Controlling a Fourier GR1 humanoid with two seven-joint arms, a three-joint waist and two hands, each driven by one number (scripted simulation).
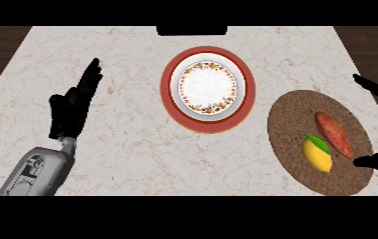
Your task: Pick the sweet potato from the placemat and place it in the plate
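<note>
A reddish sweet potato [334, 134] lies on the round brown woven placemat [294, 114] at the right of the counter. The plate [169, 89], white with a flowered band and a wide red rim, stands at the centre with nothing on it. Of my right hand [367, 161] only two black tips show at the right edge: one just right of the sweet potato's near end, the other [365, 82] well beyond the placemat's far side. They are spread wide apart and touch nothing. My left hand [71, 108] rests open at the left, fingers up.
A yellow fruit with a green end [317, 154] lies on the placemat right beside the sweet potato, on its left. A dark object [192, 30] sits at the counter's far edge behind the plate. Dark wood floor shows past both far corners.
</note>
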